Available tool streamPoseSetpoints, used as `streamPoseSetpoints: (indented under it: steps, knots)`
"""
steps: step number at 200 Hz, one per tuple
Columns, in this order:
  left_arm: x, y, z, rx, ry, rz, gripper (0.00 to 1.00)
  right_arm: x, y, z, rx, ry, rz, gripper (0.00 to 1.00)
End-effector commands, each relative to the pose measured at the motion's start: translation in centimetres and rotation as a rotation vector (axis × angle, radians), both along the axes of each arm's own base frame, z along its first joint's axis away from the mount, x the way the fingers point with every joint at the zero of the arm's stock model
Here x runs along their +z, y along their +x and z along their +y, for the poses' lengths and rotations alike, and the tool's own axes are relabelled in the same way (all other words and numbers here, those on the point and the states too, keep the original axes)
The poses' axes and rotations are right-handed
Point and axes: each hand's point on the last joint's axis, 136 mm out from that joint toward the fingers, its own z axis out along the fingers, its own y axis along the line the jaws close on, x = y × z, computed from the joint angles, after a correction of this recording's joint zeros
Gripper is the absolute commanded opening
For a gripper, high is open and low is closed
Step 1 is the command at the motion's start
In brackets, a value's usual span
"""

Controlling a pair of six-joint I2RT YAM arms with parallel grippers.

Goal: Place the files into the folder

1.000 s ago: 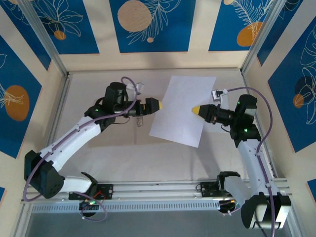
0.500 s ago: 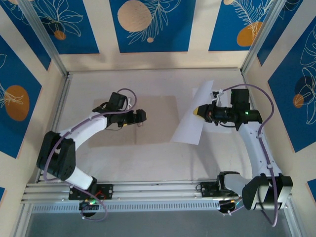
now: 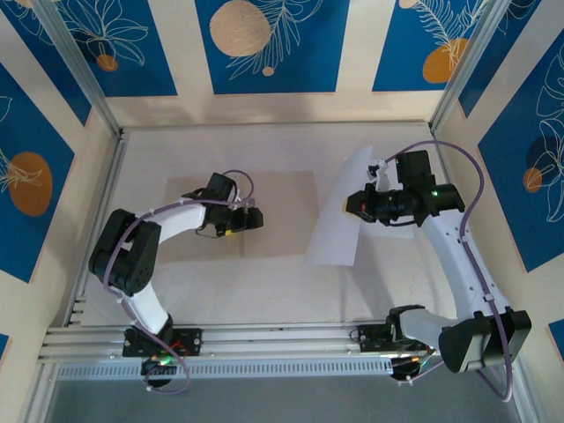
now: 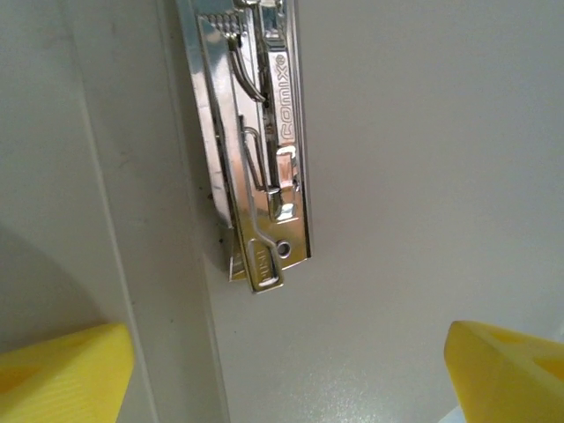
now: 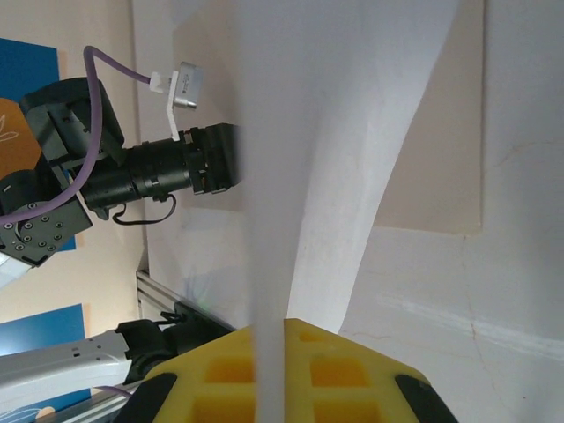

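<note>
The folder (image 3: pixel 286 207) lies open and flat on the table, tan inside. Its metal clip (image 4: pixel 263 167) runs along the spine. My left gripper (image 3: pixel 254 218) hovers low over that spine, open, its yellow fingertips (image 4: pixel 62 374) either side of the folder card just below the clip, with nothing between them. My right gripper (image 3: pixel 351 204) is shut on the edge of the files (image 3: pixel 339 242), white paper hanging tilted on edge past the folder's right side. In the right wrist view the files (image 5: pixel 352 115) rise from between the shut gripper (image 5: pixel 273 352), with the folder (image 5: pixel 445 150) behind them.
An aluminium rail (image 3: pixel 282 339) carrying both arm bases runs along the near edge. Low walls and frame posts (image 3: pixel 106 115) close in the pale table (image 3: pixel 264 291) on three sides. The left arm (image 5: pixel 150 172) shows beyond the paper in the right wrist view.
The left gripper left the paper's left edge and dropped to the folder's spine. The right gripper swung the paper from flat over the folder to hanging on edge at its right.
</note>
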Motion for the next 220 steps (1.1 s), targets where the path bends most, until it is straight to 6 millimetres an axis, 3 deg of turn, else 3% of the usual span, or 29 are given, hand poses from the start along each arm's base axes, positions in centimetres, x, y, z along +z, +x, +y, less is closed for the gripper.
streamPoseSetpoints:
  steps: [1, 95, 110, 150, 174, 220]
  knots:
    - [-0.6, -0.2, -1.0, -0.052, -0.062, 0.002, 0.9, 0.1, -0.3, 0.0, 0.015, -0.024, 0.012, 0.0]
    - [-1.8, -0.8, -3.3, -0.191, -0.105, -0.019, 0.86, 0.5, -0.8, -0.1, 0.019, -0.037, -0.003, 0.0]
    - [-1.0, -1.0, -3.2, -0.201, -0.096, -0.034, 0.85, 0.6, -0.8, -0.1, 0.02, -0.039, -0.007, 0.0]
    - [3.5, -0.2, -3.8, -0.219, -0.067, -0.175, 0.84, 0.8, -0.6, -0.3, 0.007, -0.045, -0.025, 0.0]
    - [4.2, 0.9, -5.2, -0.229, -0.075, -0.211, 0.82, 1.0, -0.5, -0.8, -0.01, -0.053, -0.037, 0.0]
    - [1.9, 2.3, -9.8, -0.297, -0.039, -0.218, 0.79, 2.1, -0.5, -2.9, -0.115, -0.045, -0.074, 0.0]
